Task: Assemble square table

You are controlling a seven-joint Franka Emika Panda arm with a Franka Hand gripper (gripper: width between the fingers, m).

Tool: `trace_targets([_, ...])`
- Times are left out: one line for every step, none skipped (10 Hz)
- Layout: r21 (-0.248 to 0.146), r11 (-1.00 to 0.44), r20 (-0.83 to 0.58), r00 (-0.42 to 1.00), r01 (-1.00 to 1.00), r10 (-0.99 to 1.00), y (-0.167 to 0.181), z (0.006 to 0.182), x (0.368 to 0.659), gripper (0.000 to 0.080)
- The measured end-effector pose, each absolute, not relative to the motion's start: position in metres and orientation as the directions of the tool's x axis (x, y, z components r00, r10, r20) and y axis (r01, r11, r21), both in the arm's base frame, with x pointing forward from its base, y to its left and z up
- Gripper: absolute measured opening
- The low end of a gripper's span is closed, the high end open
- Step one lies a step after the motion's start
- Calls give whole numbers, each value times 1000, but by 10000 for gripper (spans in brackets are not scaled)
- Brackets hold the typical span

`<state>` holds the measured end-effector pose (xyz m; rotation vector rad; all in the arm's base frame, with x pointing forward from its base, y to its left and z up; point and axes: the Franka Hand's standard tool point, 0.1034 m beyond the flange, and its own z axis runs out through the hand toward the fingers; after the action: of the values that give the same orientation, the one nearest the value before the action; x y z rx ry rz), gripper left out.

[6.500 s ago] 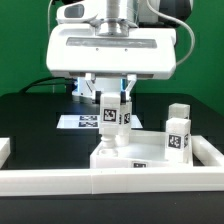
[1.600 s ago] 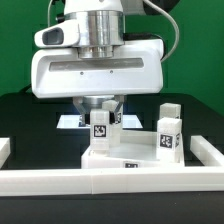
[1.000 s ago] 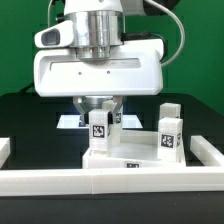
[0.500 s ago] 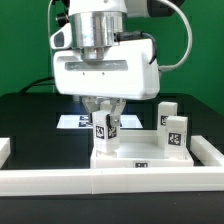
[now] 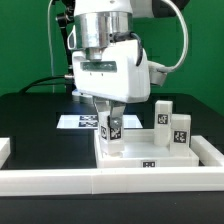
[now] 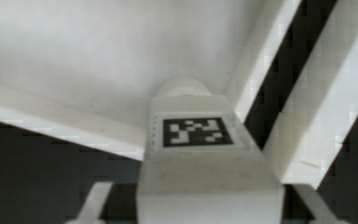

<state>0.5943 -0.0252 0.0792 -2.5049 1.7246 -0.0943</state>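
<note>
My gripper (image 5: 112,124) points straight down and is shut on a short white tagged leg (image 5: 113,130). The leg stands upright on the near left corner of the white square tabletop (image 5: 150,158). Two more white legs (image 5: 163,120) (image 5: 181,131) stand upright on the tabletop's right side. In the wrist view the held leg (image 6: 197,135) shows its tag between my fingers (image 6: 101,205), with my gripper (image 6: 197,208) around its near end. The tabletop's slab and raised rim (image 6: 87,55) lie beyond it.
A long white barrier rail (image 5: 100,182) runs along the front, with shorter rails at the left (image 5: 4,148) and right (image 5: 212,150). The marker board (image 5: 82,122) lies flat behind the tabletop on the black table.
My hand has turned about its vertical axis and moved down with the leg. The tabletop has stayed in about the same place, and both standing legs still show.
</note>
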Motion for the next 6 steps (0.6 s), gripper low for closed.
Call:
trace_targets([-116, -378, -2, 381, -919, -925, -25, 79, 594, 368])
trace_targets([-116, -414, 1, 417, -903, -909, -24, 79, 594, 368])
trace_targets([-118, -469, 8, 472, -875, -882, -22, 80, 595, 502])
trace_targets([-119, -546, 19, 548, -829, -836, -22, 81, 596, 625])
trace_targets([-114, -658, 36, 659, -744, -752, -23, 80, 596, 625])
trace_targets([-108, -752, 50, 752, -650, -657, -24, 80, 595, 642])
